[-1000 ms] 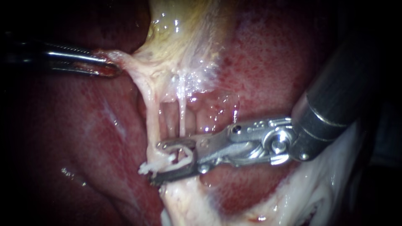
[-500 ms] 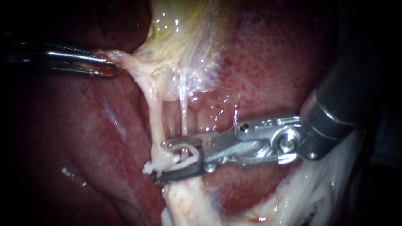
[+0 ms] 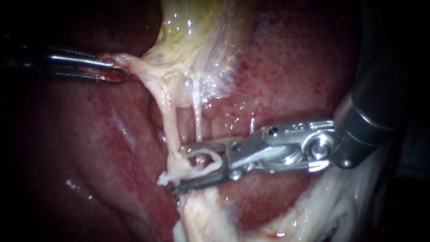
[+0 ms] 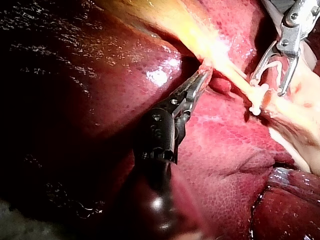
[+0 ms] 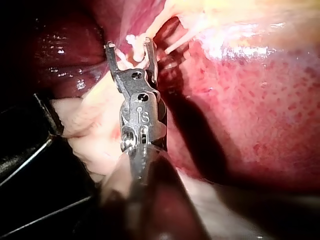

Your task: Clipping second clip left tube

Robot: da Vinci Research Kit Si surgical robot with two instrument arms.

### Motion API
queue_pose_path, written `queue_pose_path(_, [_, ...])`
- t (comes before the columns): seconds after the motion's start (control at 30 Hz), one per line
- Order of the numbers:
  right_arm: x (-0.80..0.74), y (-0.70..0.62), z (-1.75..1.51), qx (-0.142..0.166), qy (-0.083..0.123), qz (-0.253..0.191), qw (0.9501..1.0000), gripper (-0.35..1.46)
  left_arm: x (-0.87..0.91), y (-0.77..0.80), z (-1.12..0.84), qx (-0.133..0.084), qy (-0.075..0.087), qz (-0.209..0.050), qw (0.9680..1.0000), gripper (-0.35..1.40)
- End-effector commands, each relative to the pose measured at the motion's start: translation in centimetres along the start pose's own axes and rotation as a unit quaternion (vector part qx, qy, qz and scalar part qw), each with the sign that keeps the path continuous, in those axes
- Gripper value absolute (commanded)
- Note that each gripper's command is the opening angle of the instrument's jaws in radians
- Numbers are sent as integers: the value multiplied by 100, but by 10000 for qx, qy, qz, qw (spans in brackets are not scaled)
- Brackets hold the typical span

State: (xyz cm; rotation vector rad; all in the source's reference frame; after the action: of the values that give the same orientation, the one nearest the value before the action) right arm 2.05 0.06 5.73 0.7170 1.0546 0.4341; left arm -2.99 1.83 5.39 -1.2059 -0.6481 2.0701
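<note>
My left instrument (image 3: pixel 120 74) comes in from the left, its jaws shut on a pale fold at the gallbladder (image 3: pixel 197 36) neck and holding it taut to the left. Two tubes run down from there: the thicker left tube (image 3: pixel 171 130) and a thin right tube (image 3: pixel 197 118). A white clip (image 3: pixel 172 177) sits on the left tube low down, its tail sticking out past the jaw tips. My right instrument (image 3: pixel 178 171) lies across from the right with its jaws open on either side of the clip. The left wrist view shows the clip (image 4: pixel 257 95) between those open jaws (image 4: pixel 267 86).
Red liver (image 3: pixel 291 67) fills the background on both sides of the tubes. Pale fatty tissue (image 3: pixel 331 210) lies below my right instrument's shaft. In the right wrist view a dark frame (image 5: pixel 30 135) stands beside the shaft.
My right instrument has drawn back to the right with its jaws the same width apart; the clip shows further out past the tips. The left tube has shifted slightly right. The left instrument is still.
</note>
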Motion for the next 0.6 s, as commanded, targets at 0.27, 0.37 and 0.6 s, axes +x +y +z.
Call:
queue_pose_path(0.27, [-11,19,-4,78,185,378,9991,47,0,0,-1,0,0,0,10000,-35])
queue_pose_path(0.37, [-15,23,-4,175,241,518,9982,47,0,0,-1,-1,0,0,10000,-35])
queue_pose_path(0.6, [-28,29,2,357,247,771,9961,47,0,0,-1,-1,0,0,10000,-35])
